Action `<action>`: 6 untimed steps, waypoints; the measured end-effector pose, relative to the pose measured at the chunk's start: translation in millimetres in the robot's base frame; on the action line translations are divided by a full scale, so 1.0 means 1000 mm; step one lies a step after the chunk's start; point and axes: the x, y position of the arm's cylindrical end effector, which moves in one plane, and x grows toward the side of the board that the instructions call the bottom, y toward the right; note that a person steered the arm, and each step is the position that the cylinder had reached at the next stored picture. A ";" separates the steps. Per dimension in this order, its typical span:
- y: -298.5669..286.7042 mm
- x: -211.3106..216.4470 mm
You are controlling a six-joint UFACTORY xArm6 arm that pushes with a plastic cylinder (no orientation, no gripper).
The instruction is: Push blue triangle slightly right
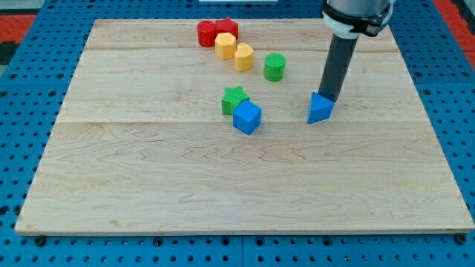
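Note:
The blue triangle [320,109] lies on the wooden board [148,185], right of the middle. My tip [327,99] stands at the triangle's upper right corner, touching or nearly touching it. The dark rod rises from there toward the view's top.
A blue cube [247,117] touches a green star [234,99] left of the triangle. A green cylinder [274,67] stands above them. Further up left are two yellow blocks [225,45] [244,56], a red cylinder [207,33] and another red block [227,29].

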 end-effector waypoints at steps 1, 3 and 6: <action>-0.064 -0.005; -0.042 0.039; -0.031 0.008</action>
